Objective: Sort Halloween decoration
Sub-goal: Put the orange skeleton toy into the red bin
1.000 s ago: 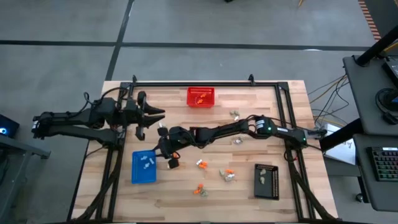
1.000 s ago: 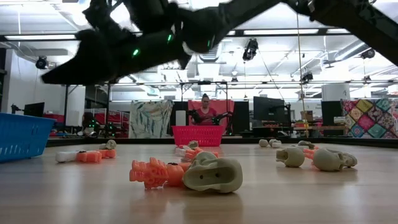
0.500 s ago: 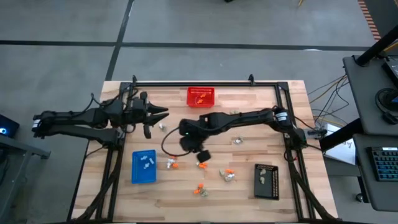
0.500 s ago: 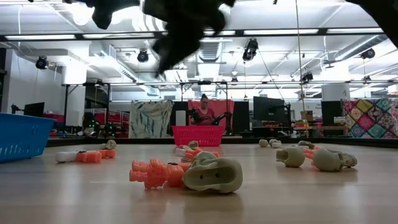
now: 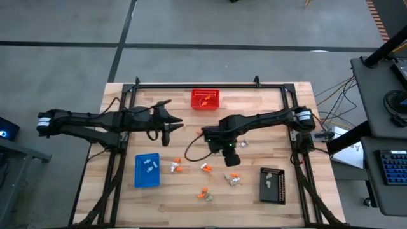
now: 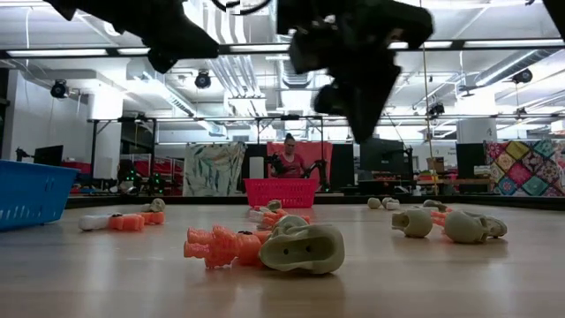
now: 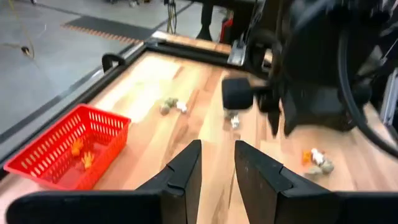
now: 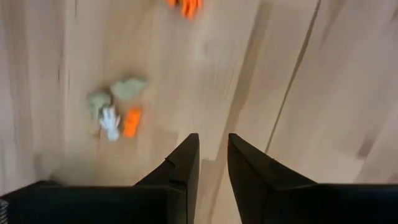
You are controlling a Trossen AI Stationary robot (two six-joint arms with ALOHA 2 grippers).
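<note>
Tiny orange, white and grey-beige trinkets lie scattered on the wooden table: one pair (image 5: 175,167), another (image 5: 205,168), a cluster (image 5: 232,178) and orange ones (image 5: 205,194). My right gripper (image 5: 230,156) hangs above the table's middle, just far of the cluster (image 8: 115,112), fingers pointing down with a narrow gap and nothing between them. My left gripper (image 5: 172,124) reaches level toward the table's centre, left of the right arm (image 7: 311,68). Its fingers (image 7: 217,168) stand slightly apart and hold nothing.
A red mesh basket (image 5: 205,98) with orange trinkets sits at the far edge. A blue tray (image 5: 147,170) holds white pieces at near left. A black tray (image 5: 272,185) lies at near right. More trinkets (image 5: 240,117) lie far right. A person (image 6: 290,159) stands beyond the table.
My right gripper has swung from beside the blue tray toward the table's right, ending over the middle of the table. My left gripper has reached toward the table's right, closer to the centre. The trinkets on the table have stayed where they were.
</note>
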